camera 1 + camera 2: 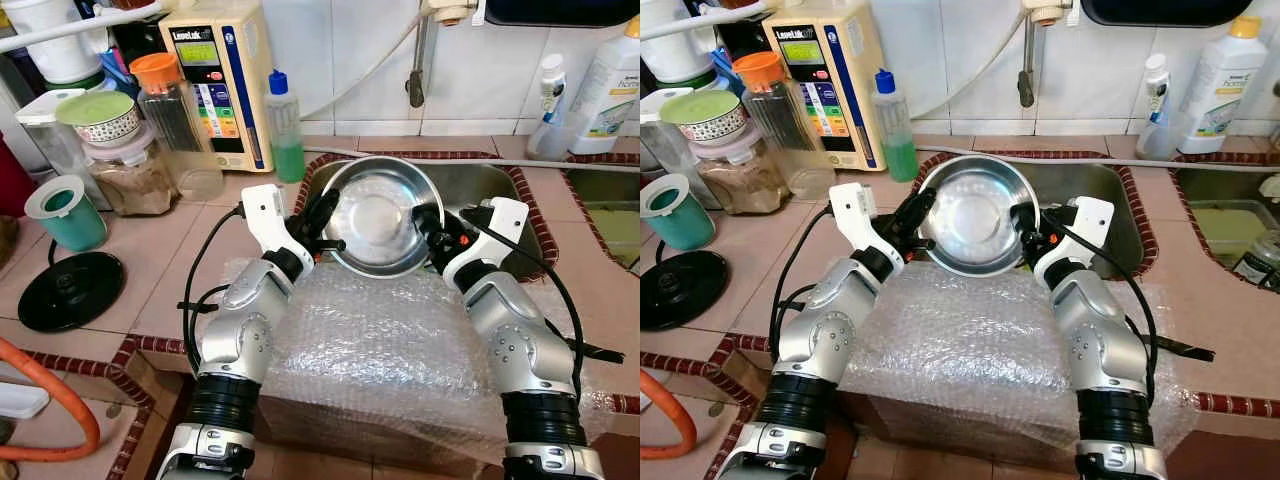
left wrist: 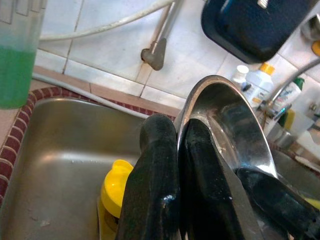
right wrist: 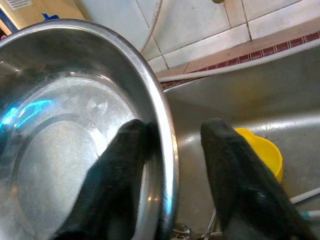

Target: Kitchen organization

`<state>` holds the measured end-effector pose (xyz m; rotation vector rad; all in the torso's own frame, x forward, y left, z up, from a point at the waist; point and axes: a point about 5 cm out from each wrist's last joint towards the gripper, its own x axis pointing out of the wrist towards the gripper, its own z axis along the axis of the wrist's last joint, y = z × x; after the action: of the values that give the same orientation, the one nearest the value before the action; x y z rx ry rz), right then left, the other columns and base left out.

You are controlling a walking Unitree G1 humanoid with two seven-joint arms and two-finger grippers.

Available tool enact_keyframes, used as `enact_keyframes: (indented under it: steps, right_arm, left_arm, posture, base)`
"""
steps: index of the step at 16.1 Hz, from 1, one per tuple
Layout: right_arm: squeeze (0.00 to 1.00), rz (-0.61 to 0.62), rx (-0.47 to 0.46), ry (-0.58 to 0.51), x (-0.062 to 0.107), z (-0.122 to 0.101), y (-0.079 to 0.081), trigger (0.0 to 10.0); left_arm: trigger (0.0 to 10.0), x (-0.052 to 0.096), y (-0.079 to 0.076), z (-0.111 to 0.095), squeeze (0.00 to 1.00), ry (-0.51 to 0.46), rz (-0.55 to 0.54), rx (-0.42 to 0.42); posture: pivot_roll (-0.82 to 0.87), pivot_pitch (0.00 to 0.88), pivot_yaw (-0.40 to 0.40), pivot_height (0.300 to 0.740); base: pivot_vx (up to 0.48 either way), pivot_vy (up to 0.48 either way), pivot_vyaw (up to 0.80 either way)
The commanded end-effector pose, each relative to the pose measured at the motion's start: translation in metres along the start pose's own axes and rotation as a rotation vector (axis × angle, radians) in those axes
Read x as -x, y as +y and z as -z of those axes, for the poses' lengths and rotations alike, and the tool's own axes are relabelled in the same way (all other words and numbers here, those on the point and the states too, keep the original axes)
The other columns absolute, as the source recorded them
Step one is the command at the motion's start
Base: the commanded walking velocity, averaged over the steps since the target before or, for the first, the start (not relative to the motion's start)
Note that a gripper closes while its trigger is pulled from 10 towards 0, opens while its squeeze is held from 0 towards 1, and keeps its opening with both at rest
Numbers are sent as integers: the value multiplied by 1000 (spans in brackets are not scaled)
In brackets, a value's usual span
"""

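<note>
Holding a steel bowl [image 1: 373,217] up over the sink [image 1: 1110,190], at the front rim of the basin near the middle of the surface [image 1: 120,270], with both arms working. Left tool [image 1: 322,218] clamped on the bowl's left rim, one finger inside and one outside, pressed tight in the left wrist view. Right tool [image 1: 432,228] straddling the right rim, inner finger [image 3: 112,170] against the bowl's wall, outer finger standing off the metal with a gap, so parted and not yet biting. Bowl tipped up steeply, open mouth facing back toward the robot and upward, base turned toward the tiled wall; round, so no real long axis, just the rim plane close to upright and running left to right between the two tools. Best handled by keeping both wrists level so the rim doesn't twist, closing the right side fully before any carry, and lifting clear of the basin edge. Worth watching the yellow cup [image 3: 262,152] down in the sink below, and the bubble wrap [image 1: 970,350] draped over the front edge of the surface, which looks slippery for setting anything down.
</note>
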<state>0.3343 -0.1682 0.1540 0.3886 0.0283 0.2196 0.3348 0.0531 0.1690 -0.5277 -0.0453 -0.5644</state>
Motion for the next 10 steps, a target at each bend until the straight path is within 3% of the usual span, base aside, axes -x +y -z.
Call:
enact_keyframes:
  steps: [1,3,4,5,6,7,10]
  right_arm:
    - [0,109,-17,31,8,3,-22,0]
    - [0,156,-28,32,11,1,-33,0]
    - [0,165,-36,24,11,0,-33,0]
    - [0,200,-17,-1,9,-3,-33,0]
    - [0,212,-10,-8,9,-3,-33,0]
    - [0,224,-5,-15,9,-4,-33,0]
    - [0,251,18,-28,10,-5,-32,0]
  left_arm:
    - [0,-3,-12,-10,0,-52,83,-19]
    - [0,-4,-11,-5,0,-30,78,-22]
    - [1843,-4,-11,-4,0,-21,74,-26]
    - [10000,-4,-9,-1,804,-5,65,-14]
    - [10000,-4,-9,-1,804,-3,65,-14]
    - [10000,-5,-9,0,1000,2,65,-18]
    - [10000,-5,-9,1,1000,15,67,-24]
  posture:
    - [-69,0,92,740]
    - [-72,0,99,740]
    - [-72,0,101,740]
    - [-75,0,110,740]
    - [-75,0,112,740]
    - [-74,0,115,740]
    - [-69,0,133,740]
  base:
    - [0,0,0]
    - [0,0,0]
    - [0,0,0]
    - [0,0,0]
    - [0,0,0]
    - [0,0,0]
    - [0,0,0]
